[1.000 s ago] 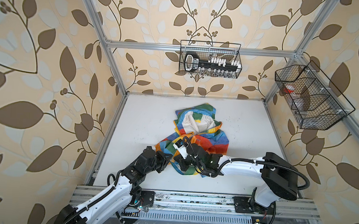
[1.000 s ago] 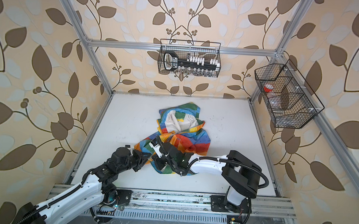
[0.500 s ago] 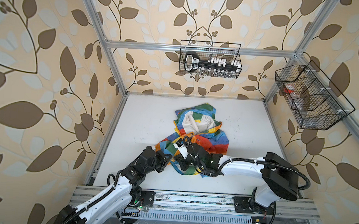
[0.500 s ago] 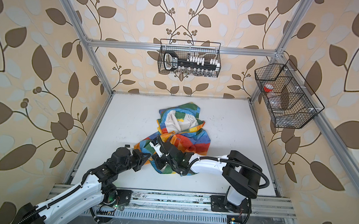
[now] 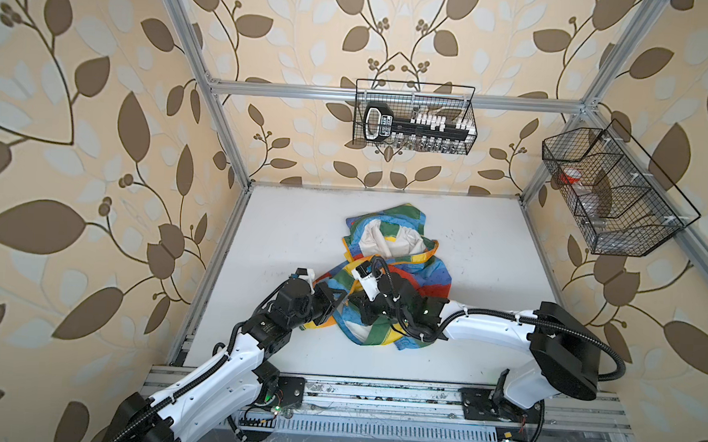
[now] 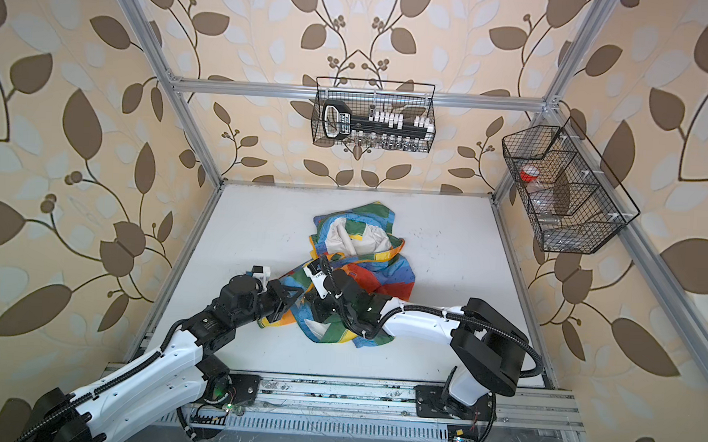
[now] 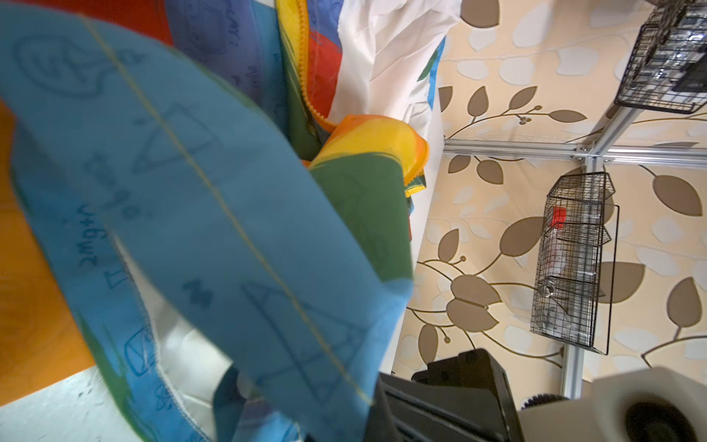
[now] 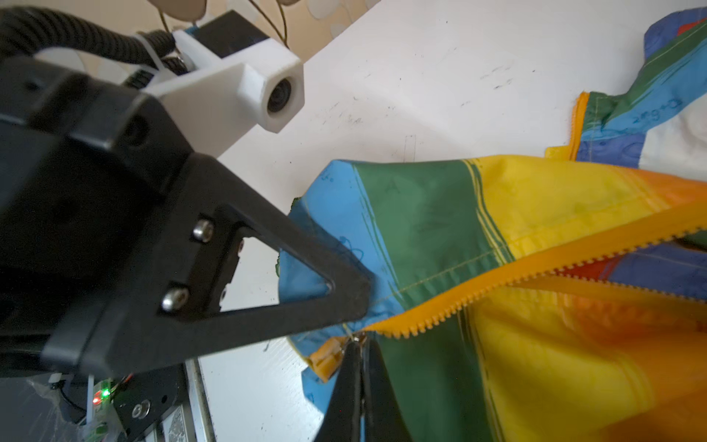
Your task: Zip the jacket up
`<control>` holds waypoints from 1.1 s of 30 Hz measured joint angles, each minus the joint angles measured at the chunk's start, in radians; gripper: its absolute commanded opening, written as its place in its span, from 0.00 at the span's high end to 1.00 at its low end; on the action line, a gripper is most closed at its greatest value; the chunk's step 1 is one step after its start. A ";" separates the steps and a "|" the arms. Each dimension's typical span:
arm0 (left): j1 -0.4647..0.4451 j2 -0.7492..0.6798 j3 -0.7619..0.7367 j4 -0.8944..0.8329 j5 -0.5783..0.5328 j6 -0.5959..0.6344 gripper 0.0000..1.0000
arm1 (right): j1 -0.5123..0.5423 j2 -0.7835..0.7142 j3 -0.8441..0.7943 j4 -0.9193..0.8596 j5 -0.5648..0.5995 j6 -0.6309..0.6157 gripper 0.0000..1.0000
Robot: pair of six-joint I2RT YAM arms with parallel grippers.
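Observation:
The jacket [image 5: 400,253] lies crumpled in rainbow blocks at mid-table, its off-white lining [image 6: 355,236] showing at the far end. Its orange-yellow zipper [image 8: 535,268] gapes open, the two tooth rows meeting at the bottom hem. My left gripper [image 5: 336,305] is shut on the blue hem [image 8: 306,275] beside the zipper's base. In the left wrist view blue cloth [image 7: 214,199] hides its jaws. My right gripper [image 8: 358,350] faces it from the right, shut on the small metal zipper pull [image 8: 359,338]. The two grippers nearly touch in both top views.
The white table [image 5: 293,227] is walled by aluminium posts and patterned panels. A wire basket [image 5: 414,117] hangs on the back wall and another [image 5: 612,190] on the right wall. The arm bases sit on the front rail [image 5: 376,393].
The left gripper's jaws have closed the last bit onto the hem. Both grippers have risen a little, lifting the jacket's near part.

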 measured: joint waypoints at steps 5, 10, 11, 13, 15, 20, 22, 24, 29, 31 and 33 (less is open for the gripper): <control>0.000 -0.003 0.004 -0.011 0.005 0.021 1.00 | -0.008 -0.024 0.000 -0.008 -0.007 -0.004 1.00; -0.001 -0.030 0.020 -0.066 0.028 0.047 1.00 | -0.014 -0.070 -0.010 -0.008 -0.066 -0.033 1.00; -0.001 -0.034 0.025 -0.076 0.029 0.049 1.00 | -0.013 -0.075 -0.010 -0.008 -0.072 -0.040 1.00; -0.001 -0.040 0.032 -0.098 0.030 0.054 1.00 | -0.009 -0.075 -0.010 -0.011 -0.082 -0.051 1.00; -0.001 -0.041 0.035 -0.121 0.029 0.060 1.00 | -0.005 -0.068 -0.009 -0.017 -0.090 -0.055 1.00; -0.001 -0.061 0.045 -0.198 0.010 0.080 0.67 | 0.000 -0.008 0.011 -0.020 -0.112 -0.053 1.00; -0.001 -0.080 0.050 -0.230 0.001 0.084 0.53 | -0.002 0.016 0.017 -0.020 -0.111 -0.048 1.00; -0.001 -0.097 0.054 -0.251 -0.006 0.084 0.50 | -0.008 0.043 0.023 -0.018 -0.114 -0.039 1.00; -0.001 -0.121 0.051 -0.276 -0.005 0.074 0.59 | -0.013 0.097 0.042 -0.014 -0.134 -0.011 1.00; -0.001 -0.139 0.038 -0.268 -0.002 0.067 0.59 | -0.013 0.111 0.050 -0.006 -0.145 0.003 1.00; -0.001 -0.152 0.017 -0.256 0.005 0.056 0.59 | -0.014 0.116 0.053 0.001 -0.152 0.014 1.00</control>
